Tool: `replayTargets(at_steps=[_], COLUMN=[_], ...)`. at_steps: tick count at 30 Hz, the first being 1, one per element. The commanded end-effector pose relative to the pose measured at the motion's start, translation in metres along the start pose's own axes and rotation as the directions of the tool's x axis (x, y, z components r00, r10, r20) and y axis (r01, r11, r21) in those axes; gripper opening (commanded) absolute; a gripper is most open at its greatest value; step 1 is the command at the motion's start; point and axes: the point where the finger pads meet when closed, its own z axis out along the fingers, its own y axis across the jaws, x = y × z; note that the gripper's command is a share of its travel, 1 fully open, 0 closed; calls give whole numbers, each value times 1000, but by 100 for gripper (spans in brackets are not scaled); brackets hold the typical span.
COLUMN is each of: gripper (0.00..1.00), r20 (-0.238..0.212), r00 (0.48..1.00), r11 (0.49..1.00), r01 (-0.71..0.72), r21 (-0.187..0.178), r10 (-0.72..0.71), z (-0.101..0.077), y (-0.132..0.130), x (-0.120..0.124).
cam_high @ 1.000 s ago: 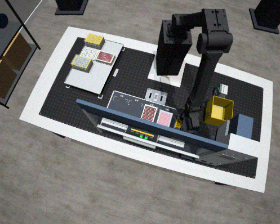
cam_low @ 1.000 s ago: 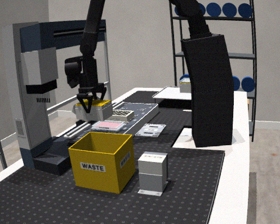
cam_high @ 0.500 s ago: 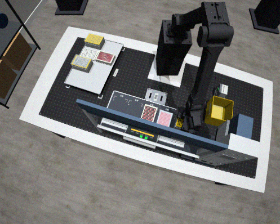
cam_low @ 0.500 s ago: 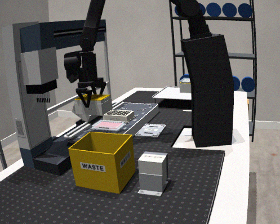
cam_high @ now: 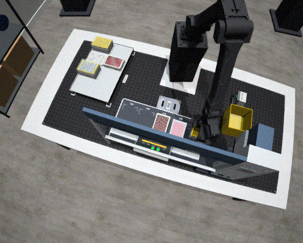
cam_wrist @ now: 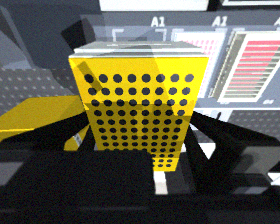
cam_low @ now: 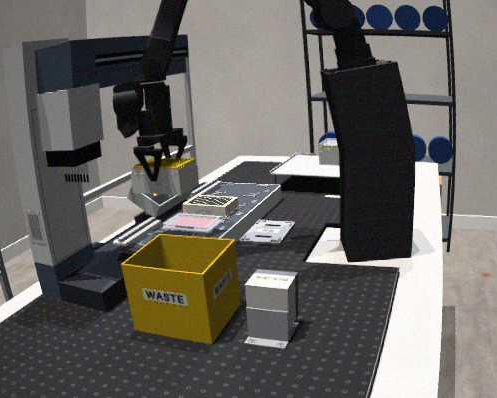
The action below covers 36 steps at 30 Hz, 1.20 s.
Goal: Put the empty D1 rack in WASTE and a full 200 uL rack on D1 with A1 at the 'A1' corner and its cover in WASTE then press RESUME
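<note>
My gripper (cam_low: pixel 155 159) is shut on the empty 200 uL tip rack (cam_low: pixel 165 177), a grey box with a yellow top full of empty holes. It holds the rack raised above the left end of the deck, tilted a little. In the wrist view the rack (cam_wrist: pixel 141 115) fills the middle, with the bare D1 nest and its 'A1' mark (cam_wrist: pixel 157 22) beyond it. The rack also shows in the overhead view (cam_high: pixel 194 132). The yellow WASTE bin (cam_low: pixel 180 285) stands open, in front of the deck and apart from the rack; in the overhead view it (cam_high: pixel 237 120) lies just right of the arm.
The open pink plate (cam_low: pixel 192 222) and the reservoir (cam_low: pixel 210 204) sit on the deck beside D1. The RG nest (cam_low: pixel 268 233) and the grey RESUME box (cam_low: pixel 271 306) stand nearby. The shelf plate (cam_high: pixel 102 71) holds several racks. The handler's gantry (cam_high: pixel 160 134) spans the deck.
</note>
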Motion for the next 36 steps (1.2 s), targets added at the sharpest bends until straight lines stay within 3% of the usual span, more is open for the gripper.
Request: replayTargets(at_steps=[1,36], gripper=[0,0], r20=[11,9], r00=[1000,1000], r11=[1000,1000], r01=[1,-1], r21=[-4,-3], r10=[-1,1], z=[-13,-64], y=[7,6], x=[-2,0])
